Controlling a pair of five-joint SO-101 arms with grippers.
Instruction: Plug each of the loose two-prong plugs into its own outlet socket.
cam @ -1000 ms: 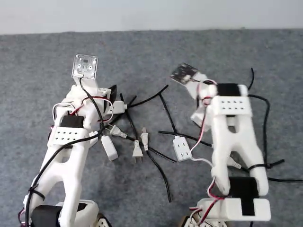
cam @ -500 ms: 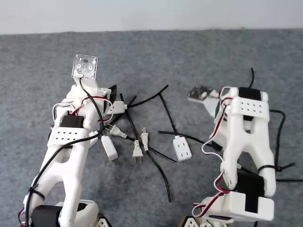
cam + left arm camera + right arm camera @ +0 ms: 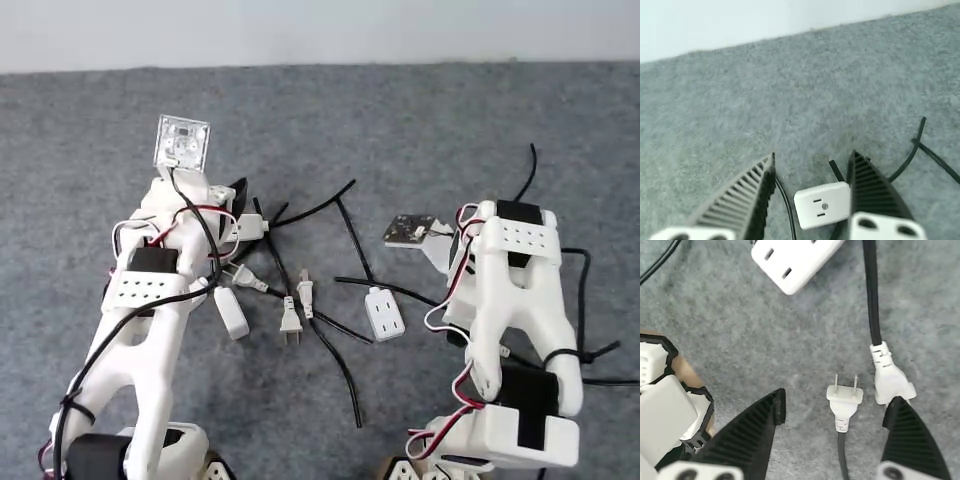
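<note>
Left claw (image 3: 813,156), jaws part open and holding nothing, straddles a small white socket (image 3: 822,205) that lies on the left half of the grey mat (image 3: 790,90), nearer one finger than the other. From above, a first plug (image 3: 290,322) and a second plug (image 3: 305,292) lie side by side near the middle of the mat on black cords, neither seated. Just to their right is a white socket block (image 3: 384,313). Right claw (image 3: 839,397), wide and also empty, hangs over a third plug (image 3: 844,401) whose prongs point toward the socket block (image 3: 795,260). A fourth plug (image 3: 890,382) lies just beside the third.

Step in hand, as judged: pick-up, with no plug yet in a socket. The next move calls for the right claw to descend and close on the third plug's body, leaving the prongs free. The prongs must then be lined up with a pair of slots, and the fourth plug and its cord left undisturbed.

Surface: coarse grey carpet-like mat, meeting a pale plain wall (image 3: 320,30) along its far edge.
</note>
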